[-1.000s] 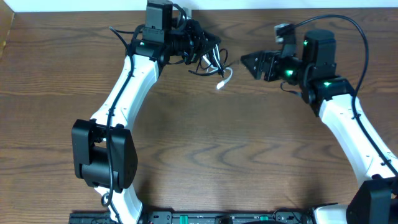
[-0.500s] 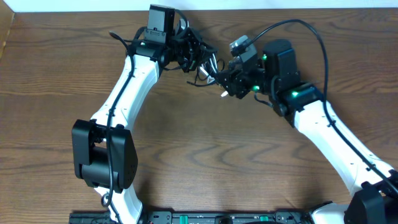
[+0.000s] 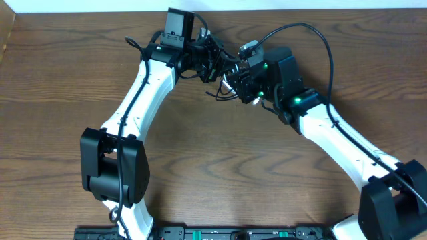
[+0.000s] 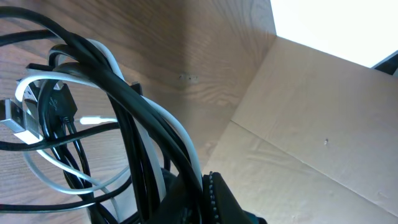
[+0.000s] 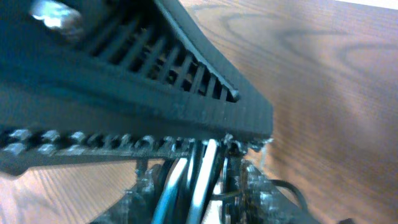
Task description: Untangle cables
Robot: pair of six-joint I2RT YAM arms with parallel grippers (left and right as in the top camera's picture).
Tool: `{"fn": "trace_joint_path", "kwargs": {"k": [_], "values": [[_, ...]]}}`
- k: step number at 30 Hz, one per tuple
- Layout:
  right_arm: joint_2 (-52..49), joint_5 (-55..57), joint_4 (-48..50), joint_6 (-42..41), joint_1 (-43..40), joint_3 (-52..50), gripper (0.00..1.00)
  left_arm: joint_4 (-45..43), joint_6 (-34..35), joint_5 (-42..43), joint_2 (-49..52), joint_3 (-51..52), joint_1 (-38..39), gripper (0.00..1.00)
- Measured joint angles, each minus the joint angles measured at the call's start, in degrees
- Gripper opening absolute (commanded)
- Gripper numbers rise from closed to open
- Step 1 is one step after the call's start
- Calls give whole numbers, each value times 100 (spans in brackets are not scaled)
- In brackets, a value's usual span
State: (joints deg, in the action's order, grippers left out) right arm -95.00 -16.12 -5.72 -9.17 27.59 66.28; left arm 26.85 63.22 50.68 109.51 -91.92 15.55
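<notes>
Your left hand [image 3: 208, 59] is closed on the cables [image 3: 221, 72]: in the left wrist view the bundle runs straight down into the grip at the bottom of the picture, black cords lying over a white cord [image 4: 173, 126], with loops fanning out to the left and a small metal plug [image 4: 13, 119] at the far end of one of them. From above, the bundle hangs just off that hand toward the middle, and your right hand [image 3: 239, 77] sits right against its other side, so the two hands nearly meet over the tangle. In the right wrist view the ribbed black fingers [image 5: 155, 81] fill most of the picture, and pale and dark cords pass between them at the lower edge. You cannot tell from these views whether that hand has clamped on the cords or merely surrounds them. The cables sit near the far edge of the surface [image 3: 220, 167], a dark brown wood-grain top. Beyond the surface, the left wrist view shows a tan cardboard panel [image 4: 311, 124] standing at the edge, with a bright white area above it.
</notes>
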Motion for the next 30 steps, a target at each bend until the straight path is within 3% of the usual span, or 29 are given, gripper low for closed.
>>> {"fn": "trace_joint_path", "kwargs": {"k": [3,4,8,12,14,20,30], "values": [[-74,72,125,-140,28,0,4,-2,2,-114,0,0,2,7],[-81,96,166,-153,28,0,1,0,0,-170,0,0,2,8],[-96,90,131,-614,-26,0,1,-13,-389,-236,0,0,15,8],[-96,-339,63,-1047,-247,2,1,-26,-1657,-190,0,0,0,16],[-94,-669,-94,-1309,-522,2,1,-9,-2623,-98,0,0,-133,22],[-81,-1172,-328,-1904,-1320,0,1,326,-4430,321,0,0,-874,25],[-72,-2385,72,-2959,-1832,-4,1,918,-6122,667,0,0,-634,34]]}}
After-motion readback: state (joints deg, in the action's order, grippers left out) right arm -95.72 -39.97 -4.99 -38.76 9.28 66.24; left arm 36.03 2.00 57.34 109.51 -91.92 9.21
